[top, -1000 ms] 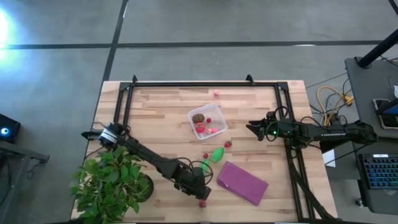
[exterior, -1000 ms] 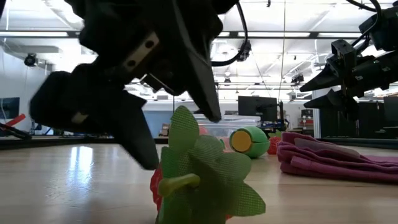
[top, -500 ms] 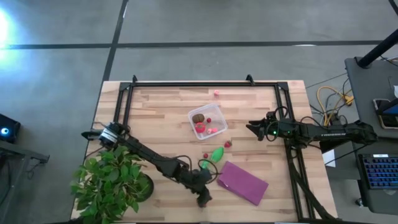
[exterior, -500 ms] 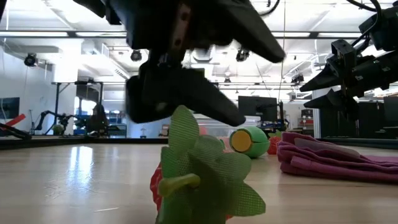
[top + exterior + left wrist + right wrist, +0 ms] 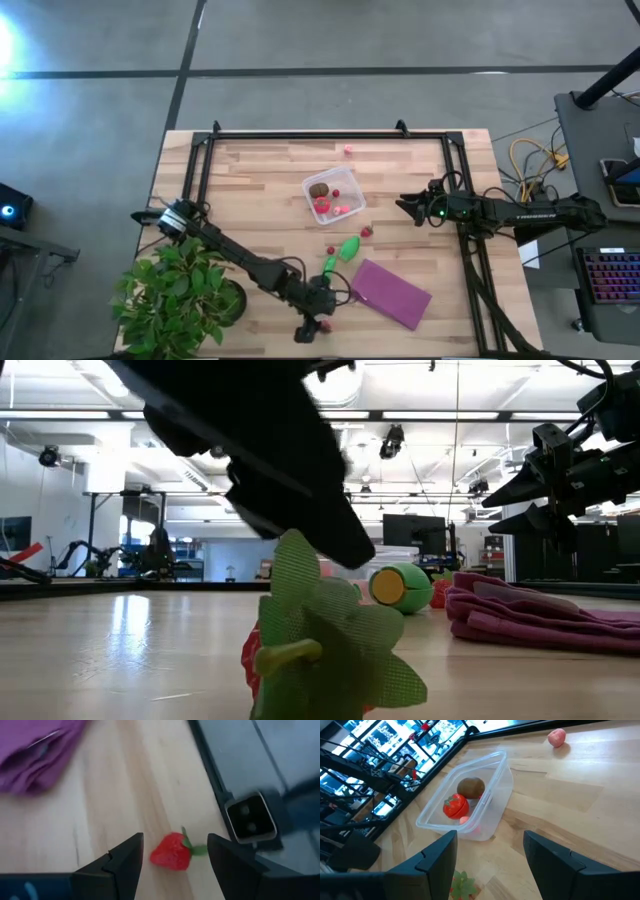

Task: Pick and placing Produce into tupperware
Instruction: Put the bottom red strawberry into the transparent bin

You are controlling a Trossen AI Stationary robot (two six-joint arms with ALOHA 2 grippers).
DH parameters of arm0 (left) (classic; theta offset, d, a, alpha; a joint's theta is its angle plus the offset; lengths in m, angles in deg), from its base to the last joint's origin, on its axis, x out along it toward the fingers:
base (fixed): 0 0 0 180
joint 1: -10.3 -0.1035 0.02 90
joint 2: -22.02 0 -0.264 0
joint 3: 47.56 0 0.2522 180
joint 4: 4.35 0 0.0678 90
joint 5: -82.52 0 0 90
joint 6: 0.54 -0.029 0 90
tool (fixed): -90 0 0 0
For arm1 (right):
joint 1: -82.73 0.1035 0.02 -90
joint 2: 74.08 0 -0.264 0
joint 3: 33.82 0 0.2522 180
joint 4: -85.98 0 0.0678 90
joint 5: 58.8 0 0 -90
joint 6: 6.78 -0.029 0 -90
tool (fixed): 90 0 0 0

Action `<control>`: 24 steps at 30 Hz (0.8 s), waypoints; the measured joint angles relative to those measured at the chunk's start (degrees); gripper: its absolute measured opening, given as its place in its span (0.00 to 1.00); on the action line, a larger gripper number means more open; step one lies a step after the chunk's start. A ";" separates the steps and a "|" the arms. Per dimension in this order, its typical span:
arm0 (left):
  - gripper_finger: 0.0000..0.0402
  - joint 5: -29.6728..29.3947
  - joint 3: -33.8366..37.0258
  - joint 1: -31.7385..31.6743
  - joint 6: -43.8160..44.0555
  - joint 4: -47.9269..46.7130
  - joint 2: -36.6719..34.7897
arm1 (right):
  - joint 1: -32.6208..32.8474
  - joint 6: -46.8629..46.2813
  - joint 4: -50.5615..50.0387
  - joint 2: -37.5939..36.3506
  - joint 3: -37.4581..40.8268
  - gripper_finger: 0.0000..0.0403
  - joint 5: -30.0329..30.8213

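Wooden surface (image 5: 250, 180) carries everything; leafy potted plant (image 5: 175, 295) sits at its near left corner, purple cloth (image 5: 390, 293) lies near the front right of centre. The tupperware (image 5: 333, 197) is mid-surface, well apart from where I'm working, already holding a brown ball (image 5: 471, 786) and a red tomato-like piece (image 5: 456, 805). My right hand (image 5: 405, 207) hangs idle just right of the tupperware, fingers spread, nothing in them. My left hand (image 5: 312, 328) is down at the front edge, left of the cloth, with fingers apart and empty, straddling a small strawberry (image 5: 171, 851) that lies on its side between them in the left wrist view, leaf cap toward the surface's edge rail. Step in hand, as I judge it: grasp that strawberry. To do it well I'd drop straight down so the tips bracket the red body, not the floppy green leaf, then close gently since it looks small and likely to roll or squirt out. It's near the edge, so I'd avoid nudging it outward. A green pod (image 5: 349, 247) and small red bits (image 5: 367, 232) lie between here and the box; I'd lift clear over them on the carry.
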 joint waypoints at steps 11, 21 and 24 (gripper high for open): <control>0.51 -5.00 0.02 -0.21 -41.28 -8.89 -0.07 | 0.01 0.01 -0.01 0.02 0.01 0.54 0.00; 0.51 2.37 0.00 -2.83 -47.87 -6.29 -0.07 | -0.01 -0.01 0.00 0.00 -0.01 0.54 0.00; 0.51 2.68 -0.01 -2.84 -48.33 -4.01 -0.07 | 0.01 -0.01 -0.02 0.00 -0.01 0.54 0.00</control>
